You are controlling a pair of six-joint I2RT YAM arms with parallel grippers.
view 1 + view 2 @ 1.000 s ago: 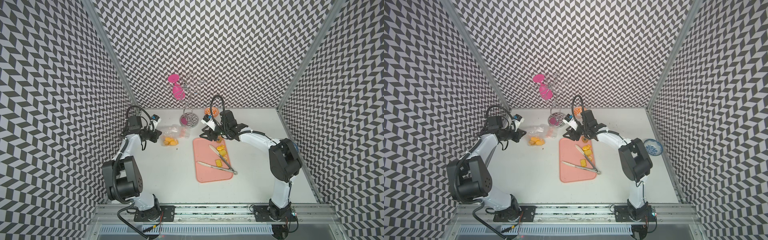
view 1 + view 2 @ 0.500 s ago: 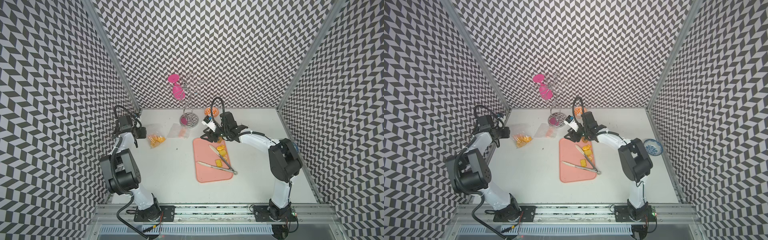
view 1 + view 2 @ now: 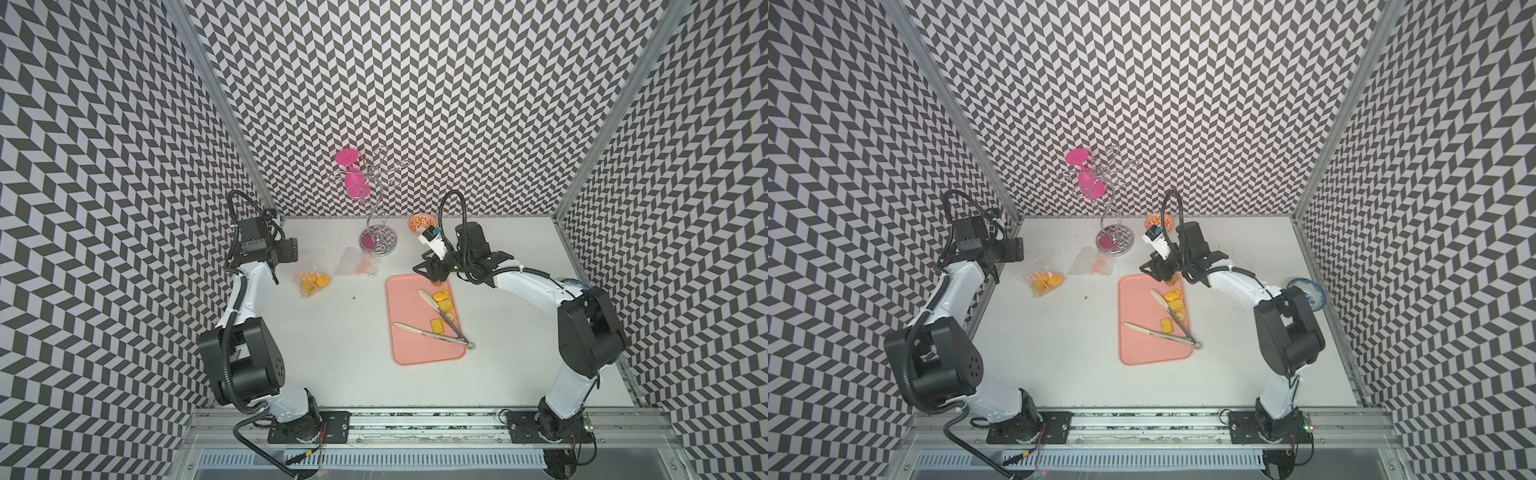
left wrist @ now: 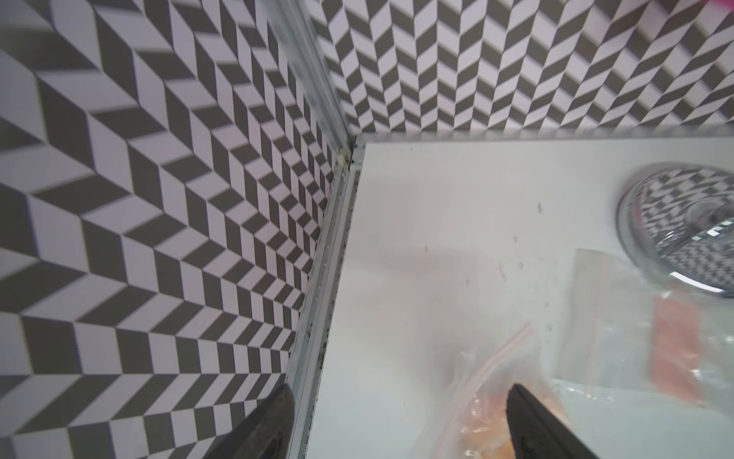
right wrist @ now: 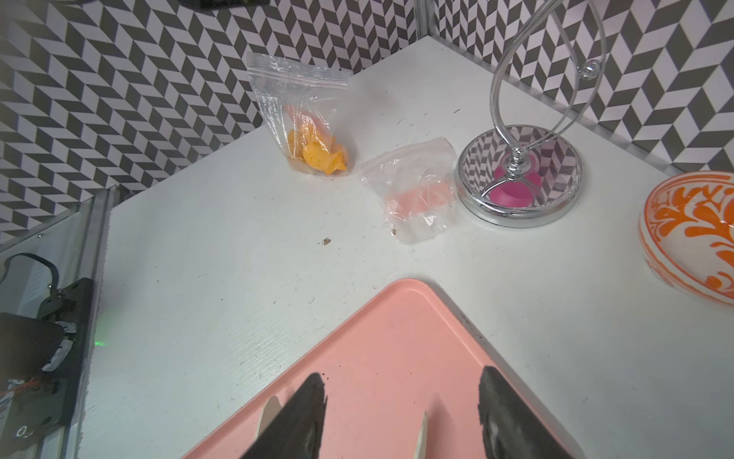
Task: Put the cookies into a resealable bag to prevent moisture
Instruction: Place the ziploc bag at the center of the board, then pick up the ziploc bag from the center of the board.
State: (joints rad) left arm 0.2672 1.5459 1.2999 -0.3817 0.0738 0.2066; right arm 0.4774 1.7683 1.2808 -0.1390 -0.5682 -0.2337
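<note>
1. Cookies [image 3: 314, 282] in an orange heap fill the bottom of the resealable bag [image 5: 294, 91]. The bag lies on the tabletop [image 3: 332, 374] just ahead of the left tool [image 4: 399, 387], with its zip strip close by one finger.
2. The left tool's jaws are spread wide and grip nothing.
3. The right tool [image 5: 401, 375] is over a corner of the pink tray [image 3: 415, 353]. Its jaws stand apart, with bare tray showing between them.
4. A few loose cookies [image 3: 442, 301] lie on the tray close behind the right tool, among the arms of the tongs [image 3: 436, 330].
5. A second bag [image 3: 357, 266], crumpled, lies between the two tools, just beside the chrome stand [image 3: 377, 245].
</note>
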